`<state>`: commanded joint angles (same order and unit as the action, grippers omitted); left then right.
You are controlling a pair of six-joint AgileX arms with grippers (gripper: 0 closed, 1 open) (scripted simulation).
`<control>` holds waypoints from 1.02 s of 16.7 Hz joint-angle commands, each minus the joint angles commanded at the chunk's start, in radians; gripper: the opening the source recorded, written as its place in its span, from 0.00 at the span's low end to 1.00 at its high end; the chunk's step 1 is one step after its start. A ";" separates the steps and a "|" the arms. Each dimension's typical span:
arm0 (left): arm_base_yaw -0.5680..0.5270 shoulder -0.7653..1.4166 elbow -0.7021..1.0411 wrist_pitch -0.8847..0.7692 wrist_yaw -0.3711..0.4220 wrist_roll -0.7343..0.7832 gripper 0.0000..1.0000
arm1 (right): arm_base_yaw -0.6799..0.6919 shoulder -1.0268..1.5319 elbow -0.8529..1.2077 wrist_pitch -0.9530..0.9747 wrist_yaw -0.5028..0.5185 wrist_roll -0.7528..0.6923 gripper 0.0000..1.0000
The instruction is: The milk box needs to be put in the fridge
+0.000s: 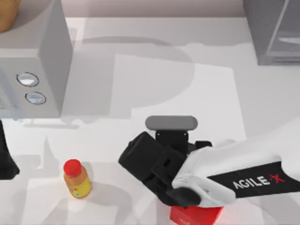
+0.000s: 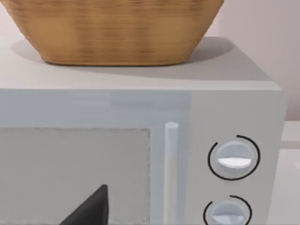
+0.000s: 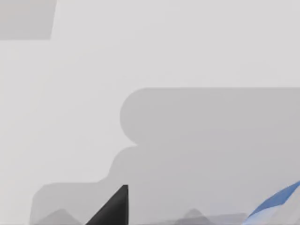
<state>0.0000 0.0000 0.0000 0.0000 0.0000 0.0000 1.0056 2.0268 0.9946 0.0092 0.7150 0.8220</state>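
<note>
Closest to the overhead camera, the right arm [image 1: 243,173] of the AgileX pair reaches across the lower middle of the counter [image 1: 154,84], its black wrist covering whatever sits below. Its pincer [image 3: 197,220] is hidden from above; the wrist view catches one dark fingertip [image 3: 112,208] and, at the frame's edge, a blue and white corner that looks like the milk box [image 3: 276,206]. Whether the pincer is wide or narrow I cannot tell.

A red box [image 1: 194,214] pokes out just under the arm, and an orange bottle [image 1: 77,179] stands well to the left. The fridge [image 1: 272,33] waits at the far right corner.

To do this well, I'd settle squarely on the carton alone, clear of the red box, and grip it upright before lifting.

The left arm [image 1: 5,157] sits parked at the left edge, facing the dialled appliance [image 2: 187,154].
</note>
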 joint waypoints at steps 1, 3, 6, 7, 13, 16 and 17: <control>0.000 0.000 0.000 0.000 0.000 0.000 1.00 | 0.000 0.000 0.000 0.000 0.000 0.000 0.62; 0.000 0.000 0.000 0.000 0.000 0.000 1.00 | 0.000 0.000 0.000 0.000 0.000 0.000 0.47; 0.000 0.000 0.000 0.000 0.000 0.000 1.00 | 0.000 0.000 0.000 0.000 0.000 0.000 0.25; 0.000 0.000 0.000 0.000 0.000 0.000 1.00 | 0.000 0.000 0.000 0.000 0.000 0.000 0.17; 0.000 0.000 0.000 0.000 0.000 0.000 1.00 | 0.000 0.000 0.000 0.000 0.000 0.000 0.00; 0.000 0.000 0.000 0.000 0.000 0.000 1.00 | 0.000 0.000 0.000 0.000 0.000 0.000 0.00; 0.000 0.000 0.000 0.000 0.000 0.000 1.00 | 0.000 0.000 0.000 0.000 0.000 0.000 0.00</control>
<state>0.0000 0.0000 0.0000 0.0000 0.0000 0.0000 1.0056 2.0268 0.9946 0.0092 0.7150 0.8220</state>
